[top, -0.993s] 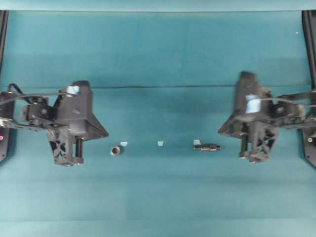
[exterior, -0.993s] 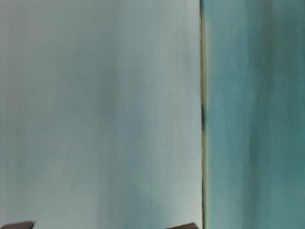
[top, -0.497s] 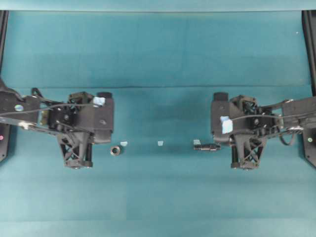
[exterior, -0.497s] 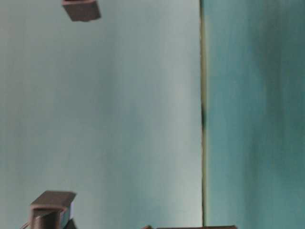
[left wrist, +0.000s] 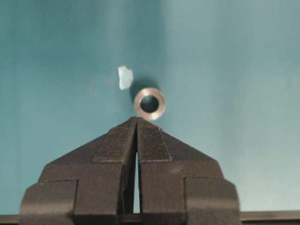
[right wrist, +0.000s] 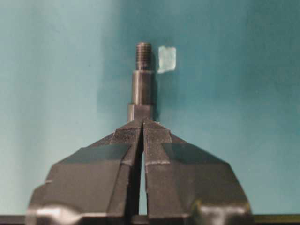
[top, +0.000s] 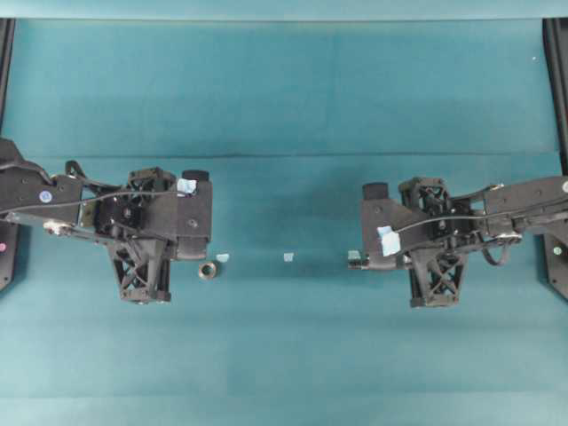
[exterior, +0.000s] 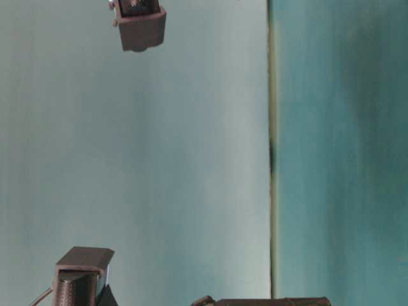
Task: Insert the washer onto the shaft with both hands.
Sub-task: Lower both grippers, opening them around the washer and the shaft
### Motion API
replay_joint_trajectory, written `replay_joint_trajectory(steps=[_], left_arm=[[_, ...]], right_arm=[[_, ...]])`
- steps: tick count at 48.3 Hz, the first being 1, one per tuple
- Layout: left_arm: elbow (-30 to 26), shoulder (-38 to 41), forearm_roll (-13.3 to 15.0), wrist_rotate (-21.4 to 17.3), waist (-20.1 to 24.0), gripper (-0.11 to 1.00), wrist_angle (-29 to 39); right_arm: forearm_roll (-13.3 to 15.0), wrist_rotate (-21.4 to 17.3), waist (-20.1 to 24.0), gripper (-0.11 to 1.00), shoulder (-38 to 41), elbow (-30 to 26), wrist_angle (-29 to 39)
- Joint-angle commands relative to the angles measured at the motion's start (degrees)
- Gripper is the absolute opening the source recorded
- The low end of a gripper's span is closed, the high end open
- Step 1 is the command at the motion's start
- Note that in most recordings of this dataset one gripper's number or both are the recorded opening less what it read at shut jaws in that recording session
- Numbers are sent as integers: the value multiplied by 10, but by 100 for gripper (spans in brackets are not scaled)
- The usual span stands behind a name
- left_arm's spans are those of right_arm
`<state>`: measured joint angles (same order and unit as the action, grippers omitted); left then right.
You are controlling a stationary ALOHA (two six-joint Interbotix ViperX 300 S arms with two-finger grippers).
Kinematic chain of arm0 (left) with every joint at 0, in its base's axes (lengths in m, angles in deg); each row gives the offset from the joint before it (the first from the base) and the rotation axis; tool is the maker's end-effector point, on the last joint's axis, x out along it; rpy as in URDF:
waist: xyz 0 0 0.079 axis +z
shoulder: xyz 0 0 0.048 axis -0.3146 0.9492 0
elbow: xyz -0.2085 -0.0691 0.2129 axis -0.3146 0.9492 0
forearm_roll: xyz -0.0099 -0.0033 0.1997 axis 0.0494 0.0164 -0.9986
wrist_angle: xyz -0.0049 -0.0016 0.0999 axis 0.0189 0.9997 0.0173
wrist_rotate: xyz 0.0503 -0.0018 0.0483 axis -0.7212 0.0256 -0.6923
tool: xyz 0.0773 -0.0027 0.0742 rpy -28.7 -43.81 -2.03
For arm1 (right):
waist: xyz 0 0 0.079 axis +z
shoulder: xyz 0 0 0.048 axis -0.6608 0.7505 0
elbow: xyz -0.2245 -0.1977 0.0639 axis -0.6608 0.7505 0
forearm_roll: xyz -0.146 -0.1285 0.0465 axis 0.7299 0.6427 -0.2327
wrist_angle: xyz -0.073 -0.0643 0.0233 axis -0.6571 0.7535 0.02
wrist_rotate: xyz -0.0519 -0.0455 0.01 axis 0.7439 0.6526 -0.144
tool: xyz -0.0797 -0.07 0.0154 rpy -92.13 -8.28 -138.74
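The washer [left wrist: 149,103], a small silvery ring, lies flat on the teal table just beyond the tips of my left gripper [left wrist: 137,120], which is shut and empty. In the overhead view the washer [top: 208,270] sits just right of the left gripper's body [top: 173,226]. The shaft [right wrist: 141,84] lies on the table with its threaded end pointing away from my right gripper [right wrist: 142,122], which is shut and empty. Those tips overlap the shaft's near end in this view. In the overhead view the right gripper's body [top: 404,235] hides most of the shaft.
Three pale blue tape squares lie in a row on the table: one by the washer [top: 222,258], one in the middle [top: 287,257], one by the shaft's end [top: 354,256]. The table-level view shows only dark gripper parts [exterior: 137,25] at its edges.
Both grippers have come inward toward the middle and tilted down, the left up to the washer and the right over the shaft. The washer and shaft have not moved.
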<state>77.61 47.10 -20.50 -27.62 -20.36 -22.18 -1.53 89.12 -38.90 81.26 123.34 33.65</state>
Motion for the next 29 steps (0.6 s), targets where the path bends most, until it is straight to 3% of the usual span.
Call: replay_joint_trajectory(steps=[1,9,15,21,25,29], left_arm=[[-8,-4,-2,2,1,2,-7],[-6,-2,-2,11,3,3,-1],[-2,1,-2,16,4,9,1],[0,3,-2,17,4,39,-7],[0,5,-2,17,4,67,-11],[1,10,-2,17,4,87,-11]], right_arm=[[1,5,1,-7,1,-12,0],[1,4,-3,1,9,-18,4],[1,1,-4,24,13,-18,13],[1,-6,-6,60,16,-17,11],[1,-10,-8,83,17,-16,8],[1,-11,-8,94,18,-14,2]])
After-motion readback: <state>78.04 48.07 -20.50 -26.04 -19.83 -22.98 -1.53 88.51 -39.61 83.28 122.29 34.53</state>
